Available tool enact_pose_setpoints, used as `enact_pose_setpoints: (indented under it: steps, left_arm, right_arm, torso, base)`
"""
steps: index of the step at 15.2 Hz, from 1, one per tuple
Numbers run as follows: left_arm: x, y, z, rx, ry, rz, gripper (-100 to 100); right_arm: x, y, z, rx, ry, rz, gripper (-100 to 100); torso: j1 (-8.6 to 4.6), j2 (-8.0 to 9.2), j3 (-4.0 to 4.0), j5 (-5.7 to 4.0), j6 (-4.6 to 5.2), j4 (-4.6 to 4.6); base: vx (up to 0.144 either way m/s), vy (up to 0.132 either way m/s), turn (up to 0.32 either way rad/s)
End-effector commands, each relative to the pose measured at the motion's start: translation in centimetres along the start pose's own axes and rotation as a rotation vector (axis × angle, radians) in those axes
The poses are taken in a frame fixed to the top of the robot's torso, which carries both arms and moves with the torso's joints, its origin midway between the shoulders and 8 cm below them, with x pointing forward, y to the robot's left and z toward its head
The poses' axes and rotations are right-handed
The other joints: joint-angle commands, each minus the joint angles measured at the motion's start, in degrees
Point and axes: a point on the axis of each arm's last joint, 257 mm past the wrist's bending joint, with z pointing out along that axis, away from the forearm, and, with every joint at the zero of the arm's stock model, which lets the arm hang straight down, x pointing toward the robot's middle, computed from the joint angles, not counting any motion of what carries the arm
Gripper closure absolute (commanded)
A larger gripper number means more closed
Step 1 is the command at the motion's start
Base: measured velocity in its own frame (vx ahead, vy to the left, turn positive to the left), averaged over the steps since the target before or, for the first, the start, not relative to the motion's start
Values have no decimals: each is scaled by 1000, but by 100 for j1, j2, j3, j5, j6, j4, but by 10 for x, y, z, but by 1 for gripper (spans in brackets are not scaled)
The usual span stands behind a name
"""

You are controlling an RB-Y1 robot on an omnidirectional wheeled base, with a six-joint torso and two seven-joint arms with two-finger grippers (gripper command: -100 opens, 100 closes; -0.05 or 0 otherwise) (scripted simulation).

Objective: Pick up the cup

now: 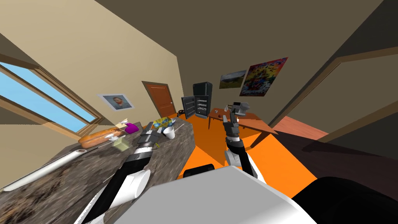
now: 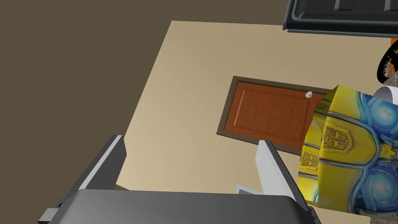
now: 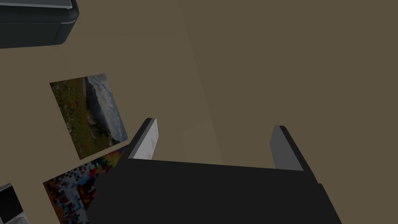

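Cup, small, white and tapered, stands near the far end of the dark marbled stone countertop, its mouth open to view.

Nearest to me, the left forearm reaches along that countertop. The left gripper sits just beside the cup on its near side, and as far as I can tell it is not touching it. Its two blades are spread wide with nothing between them. That suits an approach, so I judge the grasp not yet begun.

In the left wrist view the gripper aims past the cup toward the wall. The cup itself is out of view, with the yellow-and-blue patterned box, off to one finger's outer side. The hand probably has to swing toward the cup before closing. The box stands just beside the cup and leaves little room, so knocking it is the risk.

Further off on the countertop lies a long brown bread loaf.

The right gripper is held raised over the orange floor, well apart from the countertop. Its blades are parted and empty, and it is probably parked clear of the work.

Beyond it stand a wooden table and a black fridge with its door open.
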Motion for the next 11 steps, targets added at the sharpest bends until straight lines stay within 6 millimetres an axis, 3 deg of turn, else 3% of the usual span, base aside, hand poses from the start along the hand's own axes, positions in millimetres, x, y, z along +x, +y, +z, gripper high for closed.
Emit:
enact_pose_setpoints:
  steps: [1,11]
  left_arm:
    - [-4,13,1,-53,6,-14,-100]
    - [-16,48,-1,-226,17,-52,-100]
  right_arm:
    - [0,0,0,0,0,0,0]
    - [0,0,0,0,0,0,0]
  torso:
    - [0,0,0,0,0,0]
    - [0,-1,0,0,1,0]
  base:
    - [10,3,-55]
    - [12,4,-44]
